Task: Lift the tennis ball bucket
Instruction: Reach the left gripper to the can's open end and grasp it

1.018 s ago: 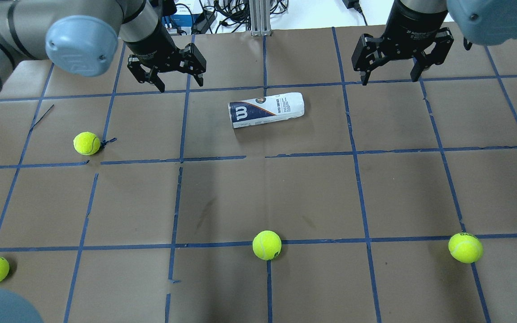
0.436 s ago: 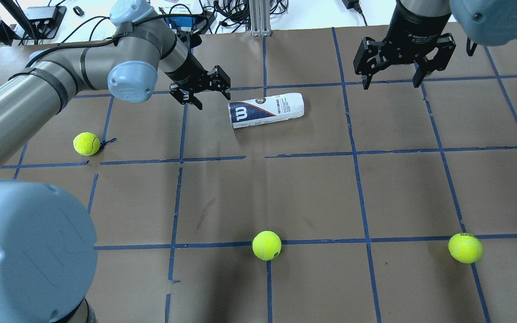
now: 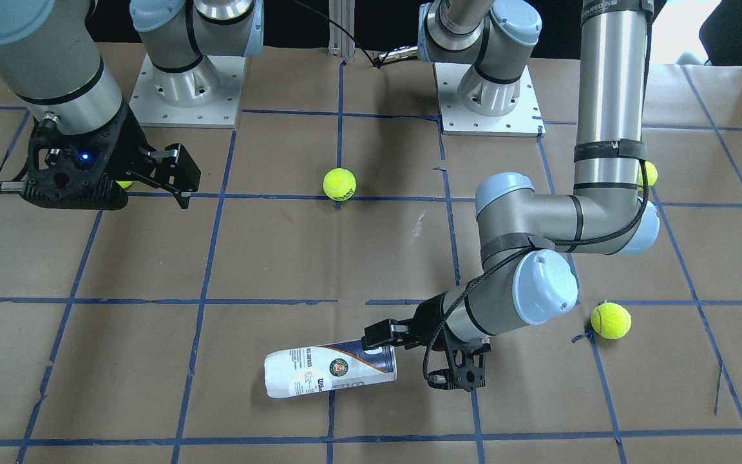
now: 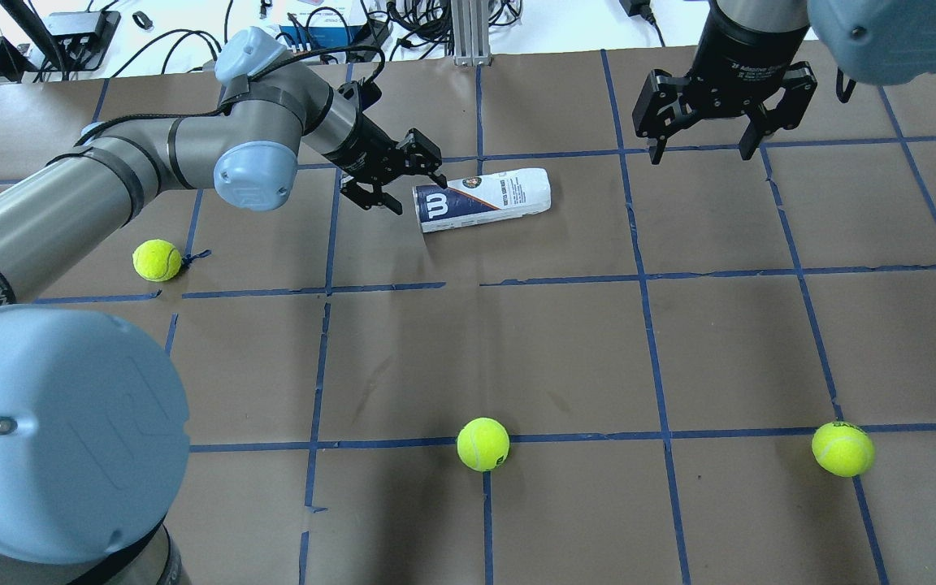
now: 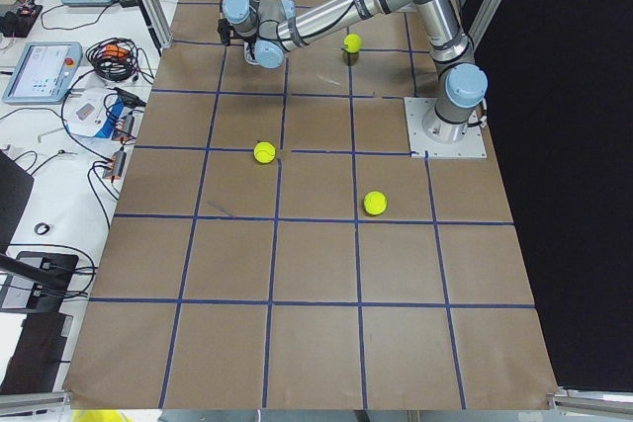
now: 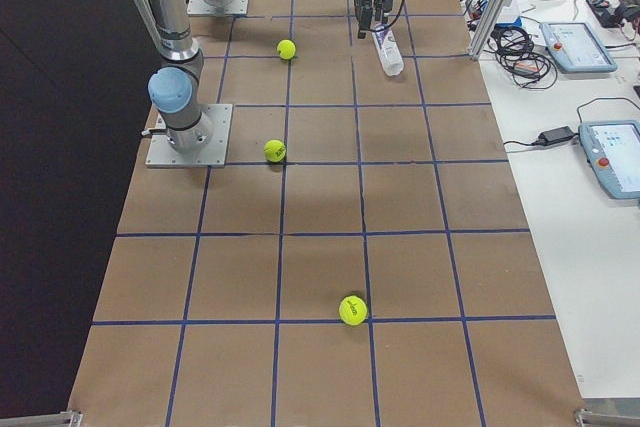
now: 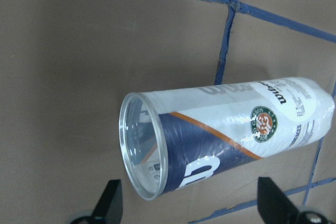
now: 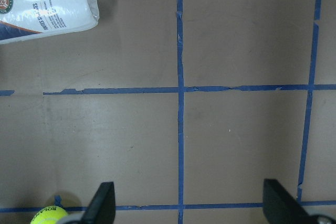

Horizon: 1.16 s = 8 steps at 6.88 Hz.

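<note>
Lying sideways, tennis ball bucket (image 4: 483,199) faces left tool (image 4: 419,196), just beside.

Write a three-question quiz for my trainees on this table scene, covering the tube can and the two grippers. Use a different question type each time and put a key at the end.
1. True or false: the clear-plastic tube can with the white and navy label stands upright.
2. Fill in: the right gripper, hanging over bare table away from the tube can, has its jaws ____.
3. Which is nearest the tube can's open end?
A. the left gripper
B. the right gripper
C. both equally

Key: 1 false, it lies on its side; 2 open; 3 A.
</note>
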Motion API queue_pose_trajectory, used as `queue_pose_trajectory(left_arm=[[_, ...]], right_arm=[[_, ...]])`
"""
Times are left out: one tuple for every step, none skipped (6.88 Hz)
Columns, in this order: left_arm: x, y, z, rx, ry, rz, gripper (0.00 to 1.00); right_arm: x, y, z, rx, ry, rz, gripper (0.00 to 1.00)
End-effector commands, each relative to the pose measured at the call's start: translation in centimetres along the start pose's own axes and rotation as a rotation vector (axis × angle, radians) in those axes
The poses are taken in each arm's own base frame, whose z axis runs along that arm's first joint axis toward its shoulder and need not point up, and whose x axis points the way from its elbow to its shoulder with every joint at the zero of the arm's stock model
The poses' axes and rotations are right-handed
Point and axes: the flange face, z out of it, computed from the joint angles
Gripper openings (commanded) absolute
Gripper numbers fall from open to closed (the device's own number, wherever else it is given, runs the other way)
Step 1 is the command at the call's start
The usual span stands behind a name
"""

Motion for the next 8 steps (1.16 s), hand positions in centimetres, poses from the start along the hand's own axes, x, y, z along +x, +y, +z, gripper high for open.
queue_pose_trajectory(left_arm=[[-0.7,-0.5,1.9,-0.004,0.026,-0.006,0.91],[-0.3,-0.4,2.8,-0.040,0.143,-0.020,0.85],[-0.1,-0.6,2.8,-0.042,0.156,-0.021,0.66],[0.0,-0.8,2.7,-0.033,0.159,-0.005,0.51],[0.3,-1.3,2.4,-0.022,0.161,0.006,0.45],[0.9,-1.1,1.5,-0.010,0.168,0.003,0.25],[2.0,-0.8,0.0,0.001,0.205,-0.007,0.08],[4.0,-0.1,-2.5,0.010,0.272,-0.033,0.03]], right_arm=[[0.1,0.0,0.1,-0.003,0.000,0.001,1.00],[0.1,0.0,0.1,-0.003,-0.001,-0.004,1.00],[0.1,0.0,0.3,-0.006,-0.001,-0.004,1.00],[0.1,0.0,0.5,-0.011,-0.001,-0.002,1.00],[0.2,0.1,0.7,-0.014,-0.003,-0.001,1.00],[0.1,0.0,0.7,-0.015,-0.003,0.001,1.00],[0.1,0.1,0.8,-0.017,-0.003,0.001,1.00],[0.1,0.1,0.8,-0.017,-0.003,0.002,1.00]])
